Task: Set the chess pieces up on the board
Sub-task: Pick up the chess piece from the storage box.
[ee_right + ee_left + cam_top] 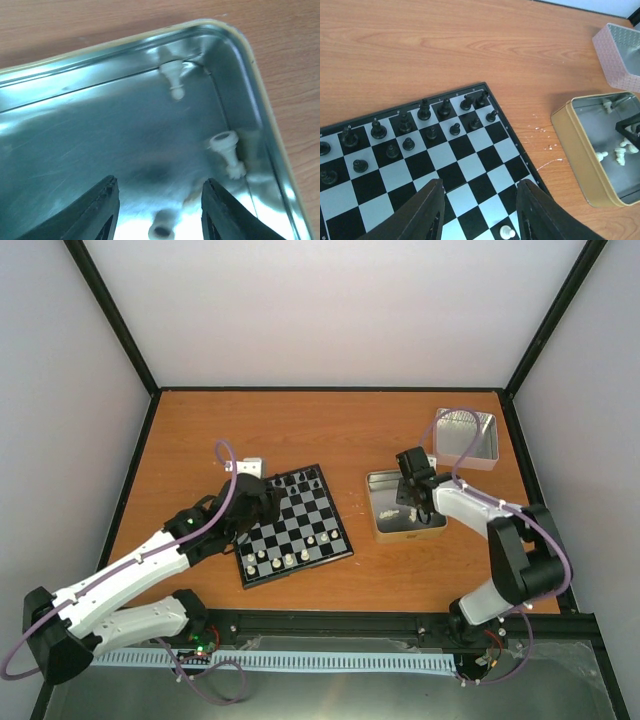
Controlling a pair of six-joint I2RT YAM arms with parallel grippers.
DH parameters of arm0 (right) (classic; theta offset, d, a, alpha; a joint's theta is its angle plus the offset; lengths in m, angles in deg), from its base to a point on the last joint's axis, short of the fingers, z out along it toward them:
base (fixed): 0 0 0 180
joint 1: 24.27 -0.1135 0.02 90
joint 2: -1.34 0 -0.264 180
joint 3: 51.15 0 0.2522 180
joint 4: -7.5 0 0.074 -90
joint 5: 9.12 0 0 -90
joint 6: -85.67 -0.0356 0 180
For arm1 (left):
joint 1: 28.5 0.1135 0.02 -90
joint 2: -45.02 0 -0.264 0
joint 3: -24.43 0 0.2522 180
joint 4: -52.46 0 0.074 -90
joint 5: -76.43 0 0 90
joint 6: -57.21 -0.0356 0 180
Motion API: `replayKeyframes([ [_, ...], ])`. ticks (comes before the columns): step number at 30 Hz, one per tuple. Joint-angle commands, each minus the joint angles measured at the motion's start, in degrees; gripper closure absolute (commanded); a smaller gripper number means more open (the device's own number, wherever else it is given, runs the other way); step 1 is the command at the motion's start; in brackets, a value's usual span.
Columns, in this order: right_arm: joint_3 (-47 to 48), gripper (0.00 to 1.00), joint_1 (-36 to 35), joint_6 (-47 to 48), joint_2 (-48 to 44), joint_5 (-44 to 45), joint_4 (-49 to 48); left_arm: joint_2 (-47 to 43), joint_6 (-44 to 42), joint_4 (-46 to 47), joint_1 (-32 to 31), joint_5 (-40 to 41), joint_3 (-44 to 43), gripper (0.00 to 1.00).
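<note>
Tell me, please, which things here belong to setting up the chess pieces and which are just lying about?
For the job: board; white chess pieces, several in the open gold tin.
Lying about: black chessmen, already on the board; second tin.

You are looking at an orange-brown wooden tabletop (340, 430) bearing a small square black-and-silver chessboard (300, 520) left of centre, a gold-walled open metal tin (572, 150) to its right, and a square silver tin (470, 440) near the far right corner.
</note>
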Motion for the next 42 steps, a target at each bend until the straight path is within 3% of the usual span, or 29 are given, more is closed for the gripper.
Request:
replayKeyframes([
  [1, 3.0, 0.58, 3.1, 4.9, 5.4, 3.1, -5.3, -0.7, 1.7, -0.6, 0.4, 0.4, 1.2, 0.58],
  [5, 5.3, 0.63, 4.6, 7.8, 10.0, 1.5, -6.9, -0.8, 1.6, -0.4, 0.4, -0.4, 1.7, 0.58],
  [20, 9.6, 0.64, 7.8, 11.0, 17.4, -6.0, -7.3, -1.1, 1.3, -0.1, 0.5, -0.9, 2.0, 0.58],
  [25, 10.3, 0.72, 9.5, 11.4, 18.5, -8.0, -6.5, -0.9, 1.3, -0.1, 0.5, -1.1, 1.7, 0.58],
  [35, 10.9, 0.92, 10.0, 10.9, 18.4, -8.7, -5.2, -0.4, 1.2, 0.4, 0.5, -1.5, 1.5, 0.58],
  [42, 7.3, 0.93, 10.0, 7.0, 10.8, -15.3, -6.0, 0.3, 1.1, 1.5, 0.6, -2.7, 1.4, 0.54],
])
